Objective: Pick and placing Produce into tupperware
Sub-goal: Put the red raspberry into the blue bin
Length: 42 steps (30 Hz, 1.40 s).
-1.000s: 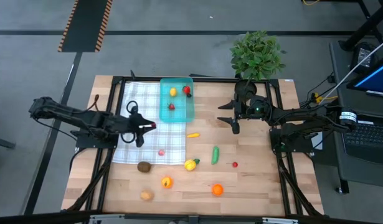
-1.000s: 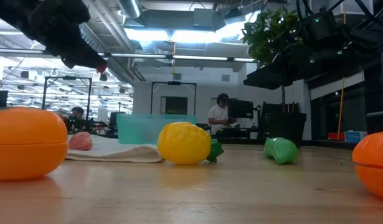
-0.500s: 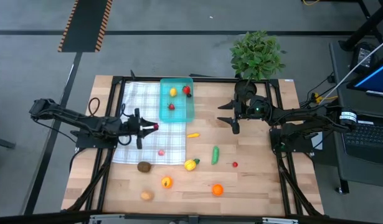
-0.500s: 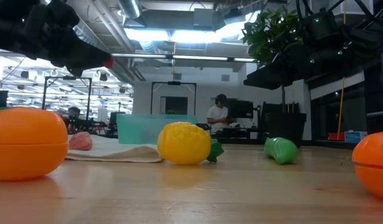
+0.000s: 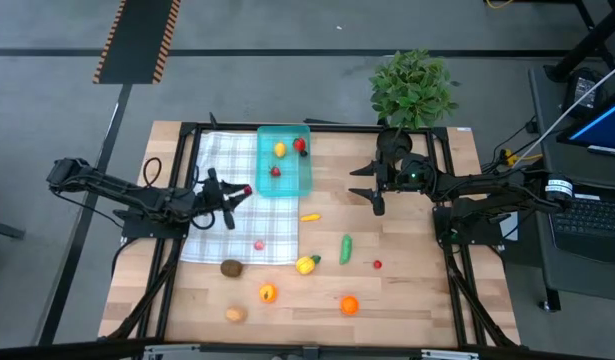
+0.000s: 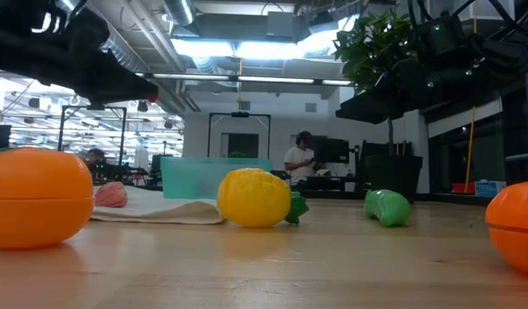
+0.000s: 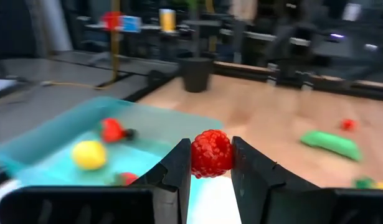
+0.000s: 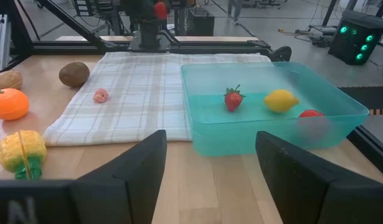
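Note:
My left gripper [image 5: 243, 190] hangs over the white checked cloth [image 5: 227, 225], just left of the teal tupperware [image 5: 287, 185], shut on a red raspberry [image 7: 211, 154]. In the tupperware lie a lemon [image 5: 279, 149], a red piece [image 5: 300, 145] and a strawberry [image 5: 275, 171]. My right gripper [image 5: 375, 192] hovers open to the right of the tupperware [image 8: 272, 134], touching nothing. More produce lies on the table and cloth: a green piece [image 5: 345, 249], a yellow pineapple [image 5: 306, 264], a brown piece [image 5: 231, 267], a pink piece [image 5: 258, 244] and two oranges [image 5: 268, 293] [image 5: 349, 304]. My left gripper pinches the raspberry's two sides [image 7: 194, 155] between its two fingers [image 7: 179, 168]. The fingers reach nearly level from the table's left side toward the tupperware. The berry is lifted clear of the cloth, and its top shows above the fingertips.
A potted green plant [image 5: 414, 88] stands at the table's far edge, near my right arm. A small yellow-orange piece [image 5: 309, 216], a tiny red piece [image 5: 377, 264] and a tan piece [image 5: 236, 314] lie on the bare wood. A person [image 6: 301, 159] shows in the room behind.
My left gripper has shifted toward the table's far edge, closer to the tupperware. It has tipped from slanting downward to nearly level. The raspberry has stayed between its fingers throughout.

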### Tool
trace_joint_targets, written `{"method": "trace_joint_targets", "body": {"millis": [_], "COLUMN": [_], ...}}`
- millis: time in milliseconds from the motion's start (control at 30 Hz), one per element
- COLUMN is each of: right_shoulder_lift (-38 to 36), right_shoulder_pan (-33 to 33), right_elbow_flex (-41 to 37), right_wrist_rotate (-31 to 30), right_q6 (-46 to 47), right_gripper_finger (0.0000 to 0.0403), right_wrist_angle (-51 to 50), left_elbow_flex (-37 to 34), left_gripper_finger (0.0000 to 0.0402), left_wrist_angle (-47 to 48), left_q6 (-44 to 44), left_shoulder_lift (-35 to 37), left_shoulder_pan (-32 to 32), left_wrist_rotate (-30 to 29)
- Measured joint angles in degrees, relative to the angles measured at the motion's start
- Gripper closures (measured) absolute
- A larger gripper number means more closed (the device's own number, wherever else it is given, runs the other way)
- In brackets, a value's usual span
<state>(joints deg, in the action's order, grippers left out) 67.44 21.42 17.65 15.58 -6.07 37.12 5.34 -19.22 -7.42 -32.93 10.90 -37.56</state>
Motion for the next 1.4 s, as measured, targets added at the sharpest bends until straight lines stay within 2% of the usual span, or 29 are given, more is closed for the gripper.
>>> {"method": "trace_joint_targets", "body": {"millis": [167, 367, 600, 1067, 1400], "right_shoulder_lift": [0.0, 0.0, 0.0, 0.0, 0.0], "right_shoulder_pan": [0.0, 0.0, 0.0, 0.0, 0.0], "right_elbow_flex": [0.0, 0.0, 0.0, 0.0, 0.0], "right_wrist_rotate": [0.0, 0.0, 0.0, 0.0, 0.0], "right_q6": [0.0, 0.0, 0.0, 0.0, 0.0], "right_gripper_finger": [0.0153, 0.0153, 0.0153, 0.0153, 0.0153], "right_wrist_angle": [0.0, 0.0, 0.0, 0.4, 0.3], "left_elbow_flex": [0.0, 0.0, 0.0, 0.3, 10.8], "left_gripper_finger": [0.0318, 0.0321, 0.0320, 0.0321, 0.0321], "left_wrist_angle": [-0.6, -0.6, -2.9, -22.1, -23.0], "left_q6": [0.3, 0.0, -1.4, -1.1, 1.8], "left_shoulder_lift": [-0.5, -0.9, -4.8, -21.5, -37.2], "left_shoulder_pan": [0.0, -2.0, -7.7, -22.2, -28.8], "left_wrist_rotate": [-6.7, -5.7, 0.2, 16.9, 23.5]}}
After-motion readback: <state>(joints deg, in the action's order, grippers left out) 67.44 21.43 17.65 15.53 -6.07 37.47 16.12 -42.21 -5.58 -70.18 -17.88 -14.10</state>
